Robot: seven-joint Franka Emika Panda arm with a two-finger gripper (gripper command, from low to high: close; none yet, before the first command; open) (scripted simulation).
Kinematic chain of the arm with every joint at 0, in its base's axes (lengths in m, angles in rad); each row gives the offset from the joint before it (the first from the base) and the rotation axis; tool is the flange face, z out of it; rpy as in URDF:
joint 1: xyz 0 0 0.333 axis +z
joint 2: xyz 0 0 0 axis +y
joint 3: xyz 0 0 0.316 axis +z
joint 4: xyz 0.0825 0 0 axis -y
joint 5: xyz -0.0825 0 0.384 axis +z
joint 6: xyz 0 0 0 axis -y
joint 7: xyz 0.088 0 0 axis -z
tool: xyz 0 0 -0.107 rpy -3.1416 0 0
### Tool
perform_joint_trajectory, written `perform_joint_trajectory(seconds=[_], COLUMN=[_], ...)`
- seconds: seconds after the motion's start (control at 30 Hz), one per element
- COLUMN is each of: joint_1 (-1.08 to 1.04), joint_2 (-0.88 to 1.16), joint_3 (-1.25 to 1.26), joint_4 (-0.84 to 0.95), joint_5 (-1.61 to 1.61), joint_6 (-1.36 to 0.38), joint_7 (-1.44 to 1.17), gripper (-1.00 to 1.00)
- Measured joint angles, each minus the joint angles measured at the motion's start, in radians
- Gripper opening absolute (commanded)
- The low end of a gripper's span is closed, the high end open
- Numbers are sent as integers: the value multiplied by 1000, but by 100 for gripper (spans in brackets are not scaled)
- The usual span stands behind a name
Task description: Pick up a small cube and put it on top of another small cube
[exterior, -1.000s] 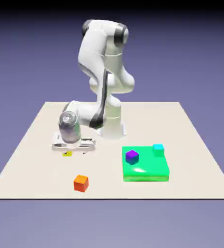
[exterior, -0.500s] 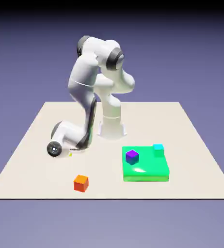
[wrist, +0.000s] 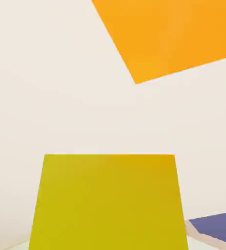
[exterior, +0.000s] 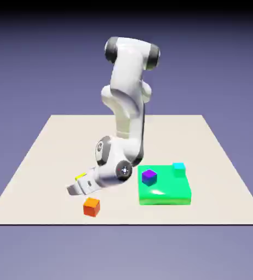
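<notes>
My gripper (exterior: 77, 183) is shut on the small yellow cube (exterior: 80, 176), and the hand is tilted low over the table. The orange-red cube (exterior: 91, 206) rests on the table just in front of the hand and slightly to the exterior view's right, apart from it. In the hand view the yellow cube (wrist: 107, 202) fills the bottom middle and hides both finger tips. The orange-red cube (wrist: 173, 34) shows at that view's top right, over pale table.
A flat green block (exterior: 170, 194) lies at the exterior view's right. A purple cube (exterior: 149, 176) and a cyan cube (exterior: 178, 167) stand on it. The table's front edge (exterior: 123, 223) runs just below the orange-red cube.
The arm has swung from the exterior view's left toward the middle. The hand carried the yellow cube closer to the orange-red cube and now points sideways, tilted.
</notes>
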Motion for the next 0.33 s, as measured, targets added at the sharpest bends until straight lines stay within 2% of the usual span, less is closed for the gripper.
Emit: perform_joint_trajectory(seconds=[0.1,0.17,0.2,0.27,0.33], joint_1=[36,1,-15,-15,19], joint_2=[-3,54,81,81,24], joint_3=[21,1,-8,-8,12], joint_4=[20,-1,-11,-11,10], joint_5=[-55,-93,-110,-113,-76], joint_6=[5,92,133,134,47], joint_7=[-21,11,26,27,-5], gripper=[-100,-100,100,100,100])
